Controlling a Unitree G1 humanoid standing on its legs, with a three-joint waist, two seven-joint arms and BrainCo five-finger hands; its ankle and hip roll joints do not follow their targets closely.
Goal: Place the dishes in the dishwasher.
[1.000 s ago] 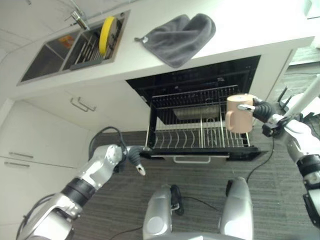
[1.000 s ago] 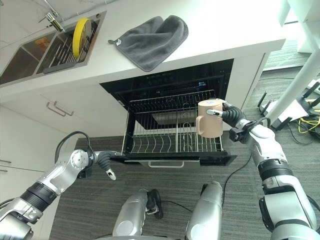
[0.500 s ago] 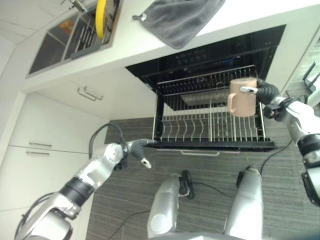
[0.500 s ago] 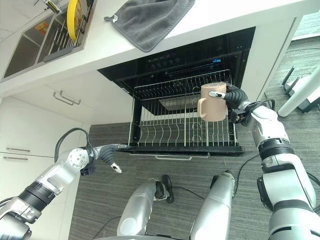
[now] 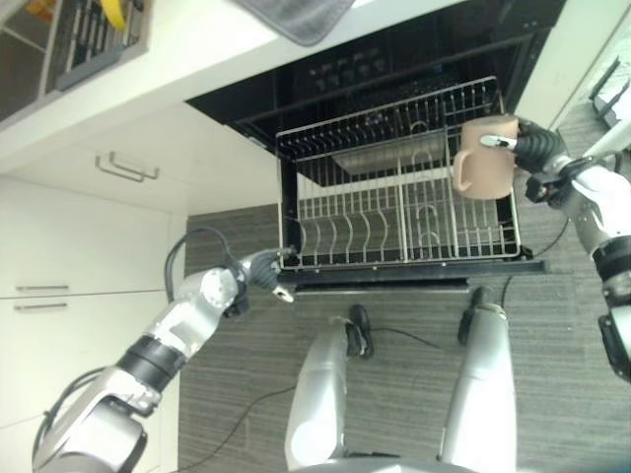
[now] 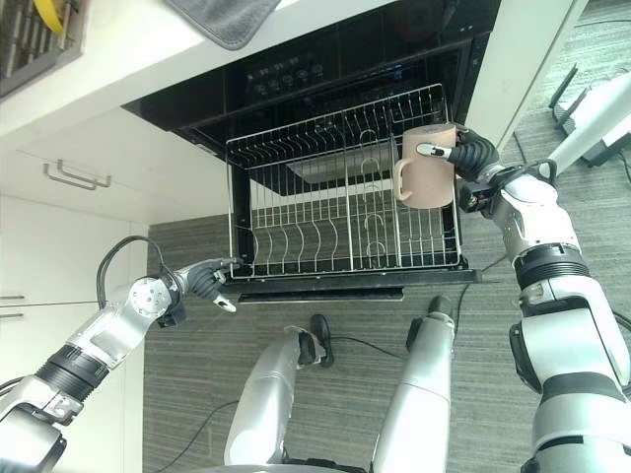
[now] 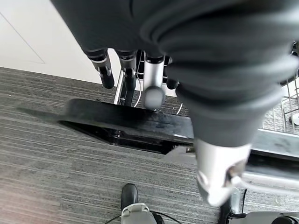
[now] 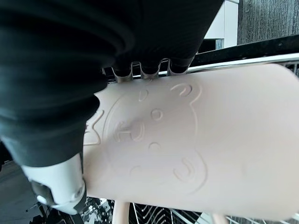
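One pink mug point(image 6: 426, 166), likely rigid, light and breakable, hangs at the 2 o'clock corner of the wire rack point(image 6: 335, 232), clasped around its body by the right hand point(image 6: 471, 156). Left hand point(image 6: 205, 280), fingers relaxed, is moving beside the rack's 8 o'clock corner.

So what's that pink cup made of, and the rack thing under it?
The mug in the right hand looks like matte plastic or ceramic: dull pinkish-beige, with a raised face moulded in. The dishwasher rack looks like metal wire, thin shiny silvery rods crossed in a grid.
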